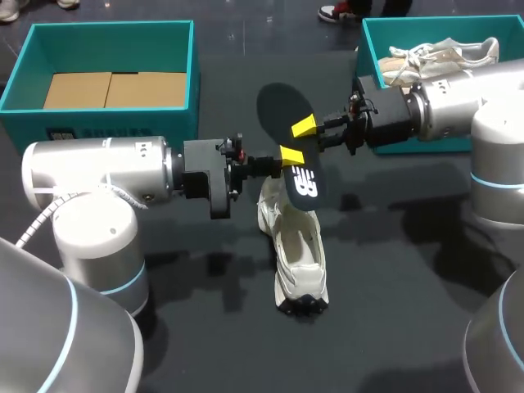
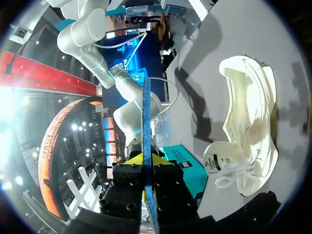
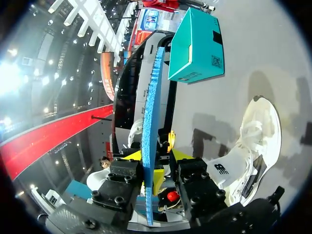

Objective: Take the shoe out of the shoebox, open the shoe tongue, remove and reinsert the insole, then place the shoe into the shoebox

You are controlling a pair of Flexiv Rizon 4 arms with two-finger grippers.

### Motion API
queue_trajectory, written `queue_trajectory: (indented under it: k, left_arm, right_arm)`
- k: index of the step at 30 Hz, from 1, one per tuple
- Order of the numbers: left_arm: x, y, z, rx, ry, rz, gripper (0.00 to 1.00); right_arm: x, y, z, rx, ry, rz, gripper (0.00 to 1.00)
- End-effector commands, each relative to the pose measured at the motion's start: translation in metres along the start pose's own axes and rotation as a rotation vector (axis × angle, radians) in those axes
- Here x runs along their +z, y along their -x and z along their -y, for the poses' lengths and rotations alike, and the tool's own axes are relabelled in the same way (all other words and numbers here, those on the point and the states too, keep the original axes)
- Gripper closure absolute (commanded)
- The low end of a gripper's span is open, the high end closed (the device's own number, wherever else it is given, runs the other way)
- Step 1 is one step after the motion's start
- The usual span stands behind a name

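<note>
Three steps look done to me: the shoe [image 1: 300, 260] is out of its box and lies on the desk [image 1: 409, 311] just under my arms. Its tongue seems folded back from the opening, though from above I cannot be sure how far, and the insole [image 1: 288, 131] is out. That insole hangs in the air over the shoe's far end, gripped by both arms. My left end effector [image 1: 288, 155] is closed narrow on its lower part and my right end effector [image 1: 304, 125] is closed narrow nearer its middle. In each wrist view the foam stands edge-on between the fingers. I judge the task roughly half done. What remains is to slide the insole back into the shoe, then carry the shoe into a shoebox. The teal shoebox [image 1: 115, 29] at my left shows only cardboard lining, while the other box [image 1: 370, 45] at my right already holds a second shoe [image 1: 442, 53].
</note>
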State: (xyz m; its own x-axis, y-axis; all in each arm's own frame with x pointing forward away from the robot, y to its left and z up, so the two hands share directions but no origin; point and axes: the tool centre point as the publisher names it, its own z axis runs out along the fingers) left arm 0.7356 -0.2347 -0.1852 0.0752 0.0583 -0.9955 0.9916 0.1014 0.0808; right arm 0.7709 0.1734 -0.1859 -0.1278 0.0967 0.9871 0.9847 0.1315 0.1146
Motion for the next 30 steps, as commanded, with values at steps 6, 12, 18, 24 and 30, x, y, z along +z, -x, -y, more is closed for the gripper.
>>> queue_trajectory:
  k: [6, 12, 18, 24, 30]
  left_arm:
    - [0.009, -0.002, 0.002, 0.005, 0.008, -0.020, 1.00]
    - [0.011, -0.004, 0.004, 0.006, 0.012, -0.028, 1.00]
    - [0.011, -0.005, 0.004, 0.006, 0.014, -0.037, 1.00]
    - [0.001, -0.004, 0.004, -0.018, 0.016, -0.045, 0.00]
    - [-0.030, 0.002, -0.009, -0.072, 0.022, -0.106, 0.00]
  right_arm:
    - [0.000, 0.004, 0.003, -0.015, 0.023, -0.016, 0.69]
    - [0.000, 0.004, 0.004, -0.022, 0.021, -0.021, 1.00]
    - [0.000, 0.004, 0.005, -0.031, 0.021, -0.024, 1.00]
    - [-0.001, 0.005, 0.008, -0.041, 0.022, -0.036, 1.00]
    - [-0.004, 0.010, 0.015, -0.037, 0.026, -0.045, 1.00]
